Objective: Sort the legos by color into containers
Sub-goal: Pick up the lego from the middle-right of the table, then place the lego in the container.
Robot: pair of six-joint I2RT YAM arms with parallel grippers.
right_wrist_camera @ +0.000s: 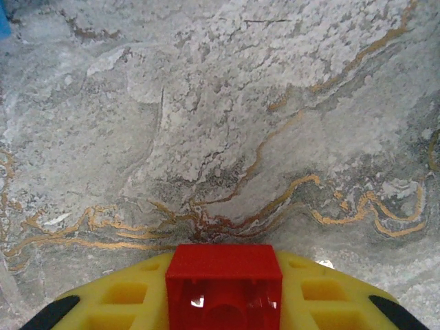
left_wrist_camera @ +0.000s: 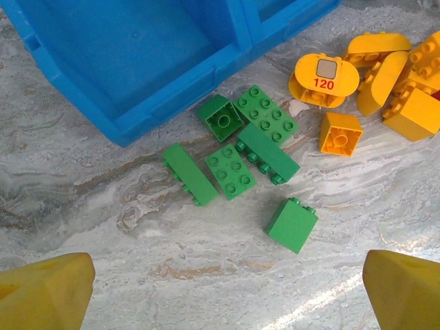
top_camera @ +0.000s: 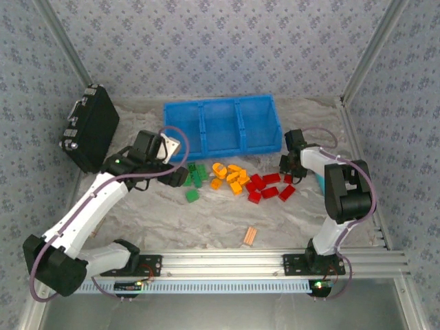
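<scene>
Marbled tabletop (left_wrist_camera: 137, 261) is strewn with green bricks (left_wrist_camera: 231, 170) at twelve o'clock from the wide-spread left gripper (left_wrist_camera: 220, 295), easily scattered by a careless close, while the red brick (right_wrist_camera: 223, 265) pinched by the right gripper (right_wrist_camera: 223, 306) could be dropped short of the blue bin (top_camera: 203, 128) at ten o'clock.

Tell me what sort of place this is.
Probably a robot test booth: a left arm and right arm bolted to a metal rail, patterned backdrop walls in a metal frame, toy bricks by a blue bin.
</scene>
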